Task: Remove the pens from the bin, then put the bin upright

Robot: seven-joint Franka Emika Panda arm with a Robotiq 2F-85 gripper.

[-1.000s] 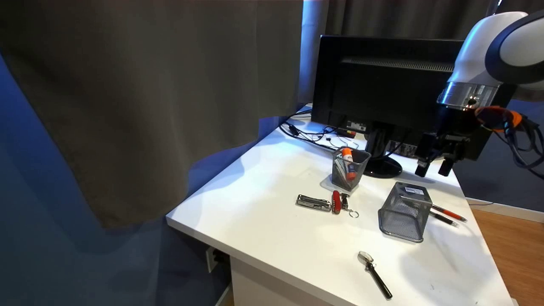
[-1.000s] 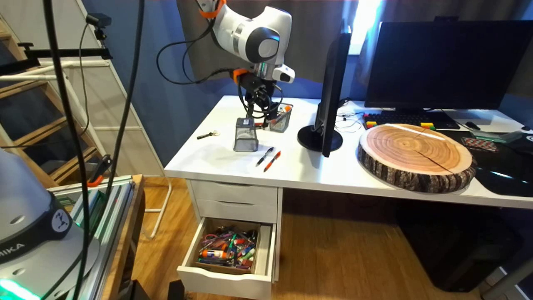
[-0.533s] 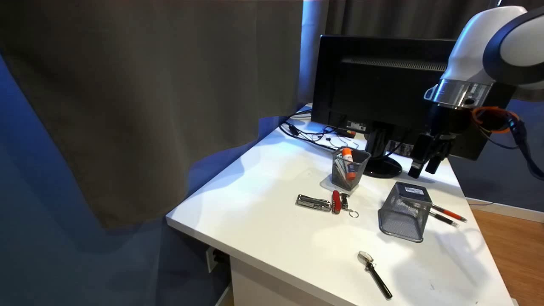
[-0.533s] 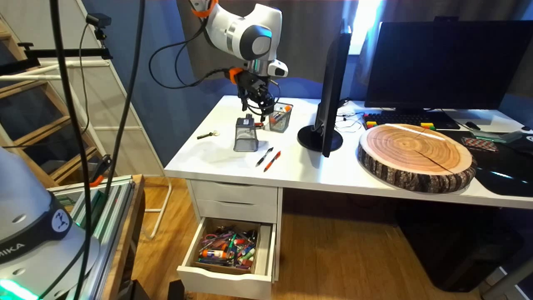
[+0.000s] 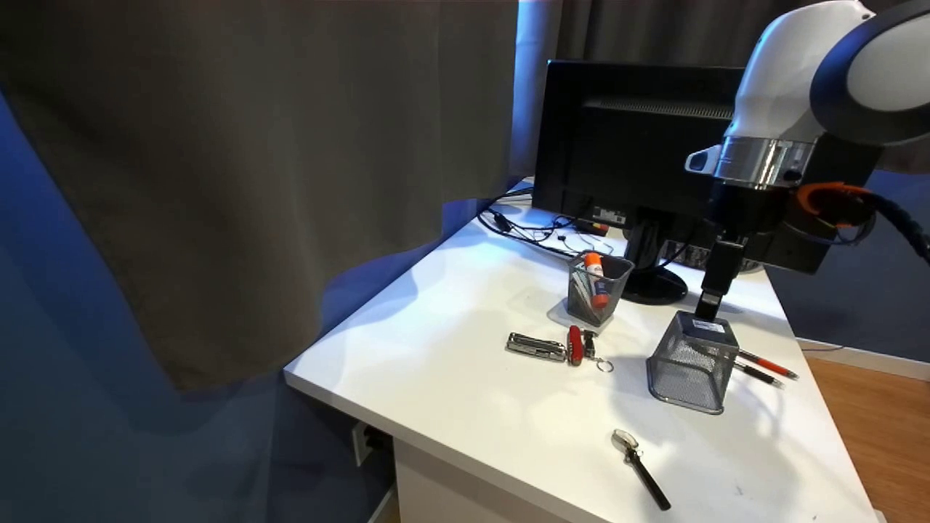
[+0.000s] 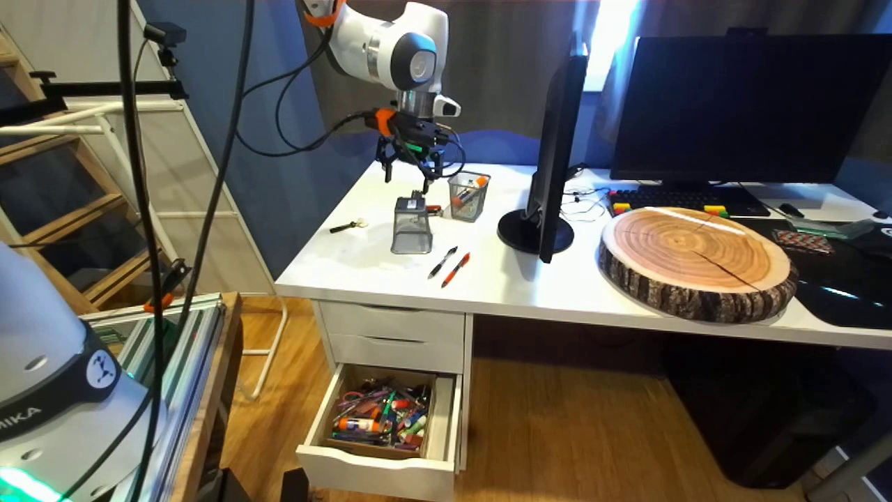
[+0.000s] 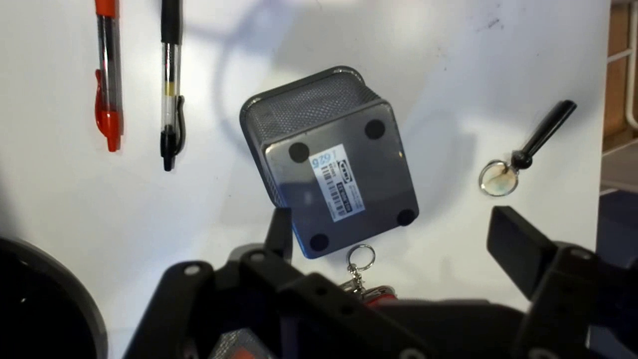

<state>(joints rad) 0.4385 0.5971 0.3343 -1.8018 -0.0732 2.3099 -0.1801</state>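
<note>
Dark-grey, boxy wire-mesh bin (image 7: 306, 179) sits upside down; the black two-fingered gripper (image 6: 407, 184), spread wide, should centre over it before descending.

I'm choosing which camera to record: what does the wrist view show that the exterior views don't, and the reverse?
Only the wrist view shows a distinct barcode on the white label and a yellow band inside the black pen.
Only the exterior views show the white robot arm, in both; in an exterior view, the open drawer and the wood slab also appear.
All share the upside-down bin, the red pen and the black pen lying apart from it, and the gripper.
</note>
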